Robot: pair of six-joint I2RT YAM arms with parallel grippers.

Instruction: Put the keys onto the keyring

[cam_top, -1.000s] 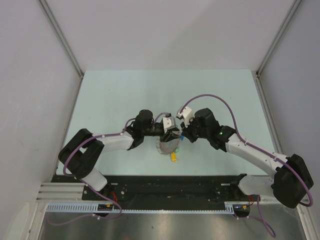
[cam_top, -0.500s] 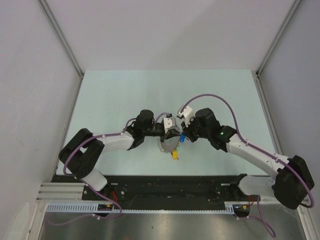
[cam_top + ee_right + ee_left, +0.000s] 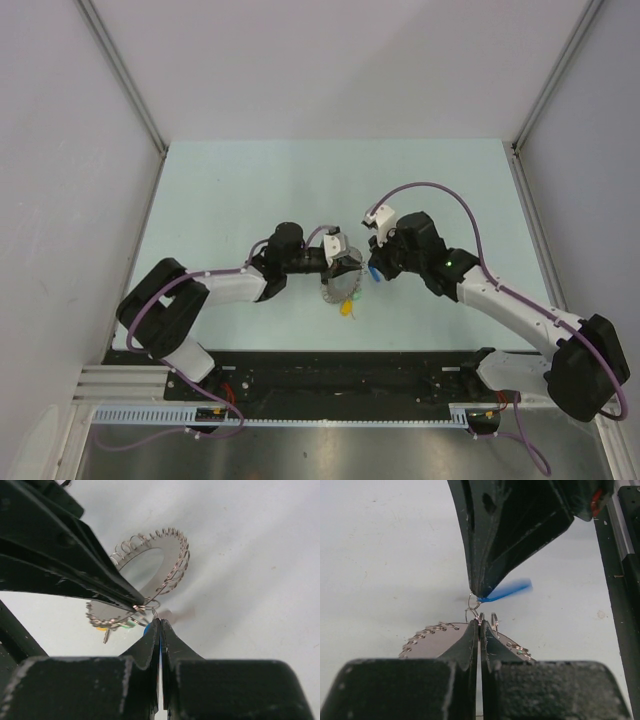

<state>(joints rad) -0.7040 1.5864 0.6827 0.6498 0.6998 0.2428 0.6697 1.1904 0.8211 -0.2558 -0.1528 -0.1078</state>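
My two black tools meet tip to tip near the middle of the pale green table [image 3: 250, 180]. They are well apart from its far and side edges and nearer the black rail [image 3: 350, 375] at the front.

My left tool [image 3: 479, 625] is pinched fully closed on the rim of the one large flat silver metal keyring [image 3: 150, 565], which is tilted and fringed with small wire loops.

My right tool [image 3: 160, 622] is closed too, seemingly gripping one small key with a blue plastic tag [image 3: 507, 590], which is blurred.

One yellow plastic tag [image 3: 346, 307] and one green plastic tag [image 3: 129, 625] sit at the keyring's near rim.
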